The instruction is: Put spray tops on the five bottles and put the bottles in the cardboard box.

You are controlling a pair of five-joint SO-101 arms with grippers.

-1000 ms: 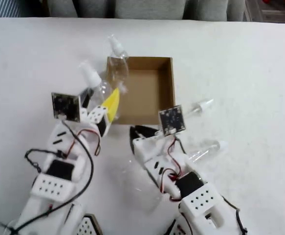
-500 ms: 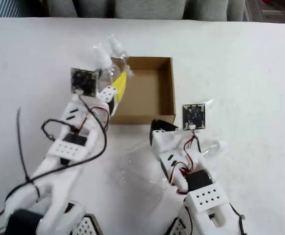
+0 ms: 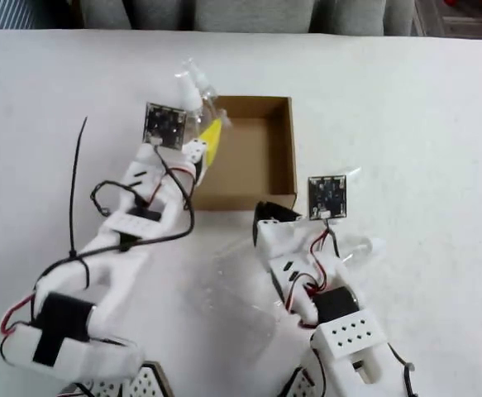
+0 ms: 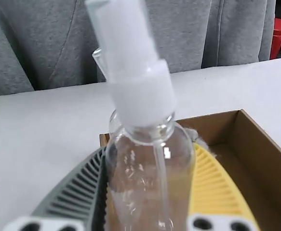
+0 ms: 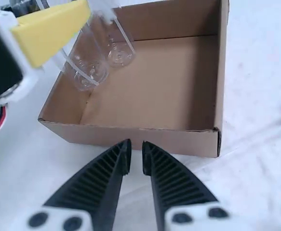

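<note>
My left gripper [image 3: 201, 139] is shut on a clear bottle [image 4: 147, 178] with a white spray top [image 4: 130, 62], gripped between its grey and yellow fingers. It holds the bottle over the far left corner of the open cardboard box [image 3: 283, 149]. In the right wrist view the held bottle [image 5: 85, 67] hangs by the yellow finger [image 5: 51, 24], just beside a second clear bottle [image 5: 118, 48] standing in that corner of the box [image 5: 145, 130]. My right gripper [image 5: 135, 154] is slightly open with nothing in it, low in front of the box's near wall [image 3: 269, 213].
Two clear items with white spray tops [image 3: 345, 175] [image 3: 366, 246] lie on the white table to the right of the box and of my right arm. A faint clear shape [image 3: 228, 273] lies on the table between the arms.
My left arm has carried the bottle away from me and rightward to the box's far left corner. The right arm shifted slightly right, then kept still.
</note>
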